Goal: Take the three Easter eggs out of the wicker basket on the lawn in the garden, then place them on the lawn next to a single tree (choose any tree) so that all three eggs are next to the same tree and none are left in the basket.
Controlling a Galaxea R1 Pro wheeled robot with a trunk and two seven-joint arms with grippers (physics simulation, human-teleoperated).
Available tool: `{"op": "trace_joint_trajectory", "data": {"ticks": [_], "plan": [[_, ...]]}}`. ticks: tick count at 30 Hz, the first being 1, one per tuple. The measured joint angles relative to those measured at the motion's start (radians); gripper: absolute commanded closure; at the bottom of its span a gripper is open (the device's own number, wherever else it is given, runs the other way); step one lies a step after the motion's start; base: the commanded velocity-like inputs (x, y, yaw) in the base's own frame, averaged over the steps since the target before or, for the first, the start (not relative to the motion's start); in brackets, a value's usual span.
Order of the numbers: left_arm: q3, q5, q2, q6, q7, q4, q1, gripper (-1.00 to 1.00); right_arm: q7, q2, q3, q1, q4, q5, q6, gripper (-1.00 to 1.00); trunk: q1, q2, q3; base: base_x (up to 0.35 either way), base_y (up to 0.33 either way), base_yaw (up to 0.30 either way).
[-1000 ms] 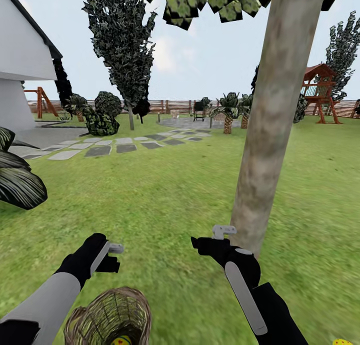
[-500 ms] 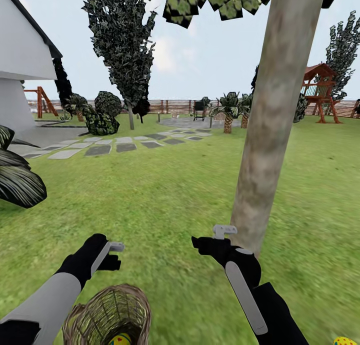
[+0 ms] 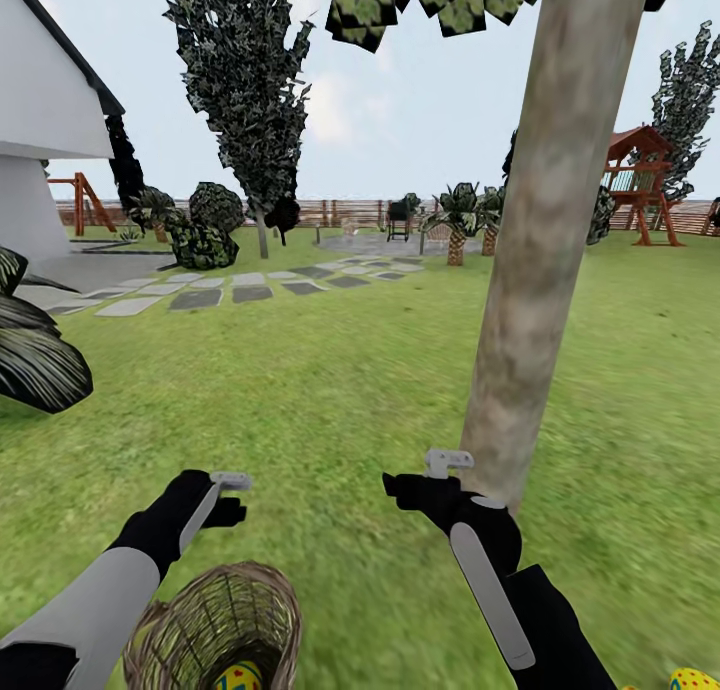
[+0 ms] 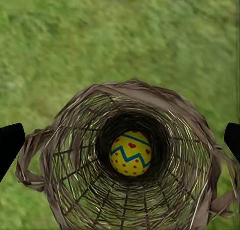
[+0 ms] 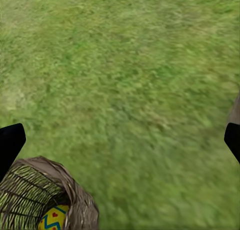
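From the head view, the wicker basket (image 3: pixel 218 630) sits on the lawn (image 3: pixel 330 400) at the lower left, with one Easter egg (image 3: pixel 238 676) showing inside it; a second egg (image 3: pixel 692 681) lies on the grass at the lower right corner, near the foot of the tree (image 3: pixel 545 240). The left end effector (image 3: pixel 225 497) hangs just above and beyond the basket, the right end effector (image 3: pixel 420 477) hovers over grass just beside the trunk, and both hold nothing. In the left wrist view, the two dark fingertips (image 4: pixel 10 145) stand wide apart on either side of the basket, and the yellow egg with its blue zigzag band rests at the bottom. In the right wrist view, the fingertips (image 5: pixel 10 146) are likewise spread wide over bare grass, the basket and its egg showing at one corner.
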Motion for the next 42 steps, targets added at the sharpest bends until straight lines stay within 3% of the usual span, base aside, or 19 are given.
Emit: {"op": "trace_joint_trajectory", "data": {"ticks": [6, 18, 33, 39, 42], "plan": [[0.0, 0.002, 0.0, -0.014, -0.004, 0.01, 0.0, -1.0, 0.001, -0.001, 0.0, 0.001, 0.0, 0.0, -0.001, -1.0, 0.023, -0.042, -0.019, 0.0, 0.0, 0.0], [0.002, 0.006, 0.0, -0.14, -0.008, 0.181, -0.001, -1.0, 0.002, -0.002, 0.001, 0.005, 0.0, 0.0, -0.001, -1.0, 0.069, -0.126, -0.056, 0.0, 0.0, 0.0], [0.001, 0.008, 0.002, -0.245, -0.008, 0.224, -0.001, -1.0, 0.002, -0.001, 0.001, 0.005, 0.0, 0.0, -0.003, -1.0, 0.127, -0.231, -0.103, 0.0, 0.0, 0.0], [0.0, 0.073, 0.003, -0.269, -0.006, 0.232, 0.0, -1.0, 0.002, -0.002, 0.0, 0.005, 0.0, 0.0, -0.003, -1.0, 0.15, -0.273, -0.122, 0.0, 0.0, 0.0], [-0.001, 0.085, 0.007, -0.292, -0.006, 0.233, 0.0, -1.0, 0.002, -0.002, -0.001, 0.005, 0.0, 0.0, -0.003, -1.0, 0.161, -0.294, -0.132, 0.0, 0.0, 0.0]]}}
